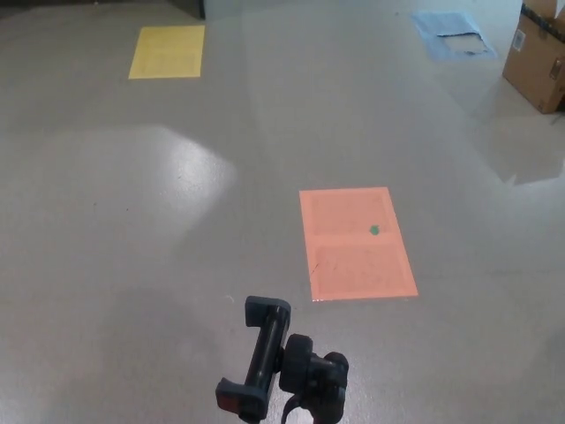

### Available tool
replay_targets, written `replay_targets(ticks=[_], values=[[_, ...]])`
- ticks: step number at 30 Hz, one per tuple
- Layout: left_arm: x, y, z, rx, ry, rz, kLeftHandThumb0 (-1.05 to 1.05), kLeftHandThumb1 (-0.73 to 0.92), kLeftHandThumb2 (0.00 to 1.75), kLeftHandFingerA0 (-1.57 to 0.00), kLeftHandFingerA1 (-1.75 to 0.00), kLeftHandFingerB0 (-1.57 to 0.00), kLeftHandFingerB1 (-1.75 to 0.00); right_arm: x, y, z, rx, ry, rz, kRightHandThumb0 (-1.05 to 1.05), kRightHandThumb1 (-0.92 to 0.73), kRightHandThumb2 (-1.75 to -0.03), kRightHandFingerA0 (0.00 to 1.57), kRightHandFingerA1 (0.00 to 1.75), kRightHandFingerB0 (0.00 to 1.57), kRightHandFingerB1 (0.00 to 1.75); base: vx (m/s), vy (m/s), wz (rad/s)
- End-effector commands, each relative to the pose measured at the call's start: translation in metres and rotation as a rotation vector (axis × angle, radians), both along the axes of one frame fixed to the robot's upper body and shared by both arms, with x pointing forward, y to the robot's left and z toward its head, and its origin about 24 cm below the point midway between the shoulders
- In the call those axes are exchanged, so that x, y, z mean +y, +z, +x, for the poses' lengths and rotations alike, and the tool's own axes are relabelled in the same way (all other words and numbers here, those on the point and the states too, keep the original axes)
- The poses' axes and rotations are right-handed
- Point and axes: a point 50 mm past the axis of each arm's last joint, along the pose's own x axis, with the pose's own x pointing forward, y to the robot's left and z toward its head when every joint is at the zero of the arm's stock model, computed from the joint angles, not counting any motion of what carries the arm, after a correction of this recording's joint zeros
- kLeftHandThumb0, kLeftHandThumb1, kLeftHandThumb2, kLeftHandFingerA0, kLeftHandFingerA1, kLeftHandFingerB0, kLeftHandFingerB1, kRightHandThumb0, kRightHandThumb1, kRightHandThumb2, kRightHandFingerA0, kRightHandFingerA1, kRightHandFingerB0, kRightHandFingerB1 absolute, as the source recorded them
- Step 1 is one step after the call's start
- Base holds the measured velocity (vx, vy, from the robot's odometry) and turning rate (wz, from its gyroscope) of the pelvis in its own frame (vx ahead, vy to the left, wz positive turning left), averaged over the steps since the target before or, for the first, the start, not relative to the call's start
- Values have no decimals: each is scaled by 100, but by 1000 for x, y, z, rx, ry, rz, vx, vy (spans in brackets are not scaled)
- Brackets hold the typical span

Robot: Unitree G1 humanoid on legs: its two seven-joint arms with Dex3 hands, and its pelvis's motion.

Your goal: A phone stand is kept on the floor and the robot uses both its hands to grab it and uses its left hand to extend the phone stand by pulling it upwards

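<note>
The top of a black phone stand [275,364] shows at the bottom middle of the head view. Its clamp bracket [257,356] is tilted, with a black ball-joint knob [313,375] beside it on the right. A small red patch shows on the clamp's lower end. The pole and base below are cut off by the picture's bottom edge. Neither of my hands shows anywhere in the frame.
An orange sheet [356,242] with a small green dot [374,230] lies flat on the grey floor beyond the stand. A yellow sheet [168,50] lies far left, a blue sheet [453,34] far right. A cardboard box [538,58] stands at the right edge.
</note>
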Motion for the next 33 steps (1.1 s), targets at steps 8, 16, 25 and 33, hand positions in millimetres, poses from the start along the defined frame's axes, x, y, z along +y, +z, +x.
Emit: replay_targets(ticks=[8, 16, 25, 33], values=[[-3, 83, 4, -575, -64, -13, -76, 70, 105, -28, -47, -32, -47, 32, 67, 0, -485, 194, 66, -87, -69, -100, 0, 9, 0, 6, 0, 0, 0], [-3, 85, 4, -588, -74, -25, -70, 82, 66, -35, -33, -38, -32, 34, 70, 2, -488, 216, 29, -90, -72, -103, 0, 8, 0, 6, 0, 0, 0], [-5, 84, 4, -594, -67, -26, -69, 83, 66, -35, -33, -38, -32, 33, 68, 5, -504, 223, 56, -68, -78, -64, 0, 2, 0, 0, 0, 0, 0], [-3, 85, 8, -594, -75, -49, -71, 81, 65, -34, -32, -38, -32, 36, 65, 8, -512, 224, 75, -79, -60, -89, 0, 4, 0, 0, 0, 0, 0]])
